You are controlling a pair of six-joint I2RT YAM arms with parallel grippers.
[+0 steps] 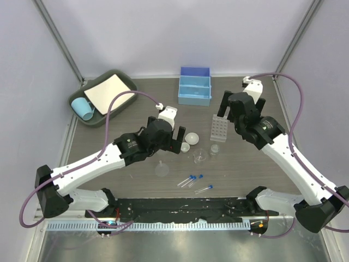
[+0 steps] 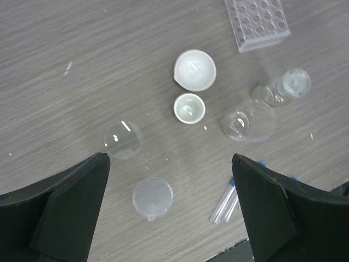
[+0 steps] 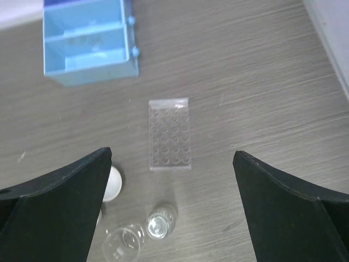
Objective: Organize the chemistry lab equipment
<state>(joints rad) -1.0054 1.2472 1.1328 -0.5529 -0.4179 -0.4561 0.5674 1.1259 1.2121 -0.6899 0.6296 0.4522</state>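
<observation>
**Top view.** Left fingers point(image 1: 178, 141) spread wide with nothing between them, just beside two whitish dishes point(image 1: 191, 138) at the middle of the surface point(image 1: 234, 174). Right fingers point(image 1: 223, 109) also wide and bare, above the far end of the clear tube rack point(image 1: 218, 129). Beaker point(image 1: 199, 157) and flask point(image 1: 215, 148) sit near the rack's near end, with the funnel point(image 1: 162, 170) off to their left. Four blue-capped tubes point(image 1: 192, 179) lie loose, nearest the arm bases. Blue divided box point(image 1: 194, 86) at the far edge. Green tray point(image 1: 101, 123) far left, holding a light-blue cup point(image 1: 83, 108).

**Left wrist view.** Open fingers frame the dishes, the larger one just beyond the smaller. Beaker and flask to the right. A clear round piece point(image 2: 123, 139) sits near the funnel.

**Right wrist view.** Rack lies flat, centred between the open fingers and apart from both. Box beyond it; flask and beaker at the lower edge.
</observation>
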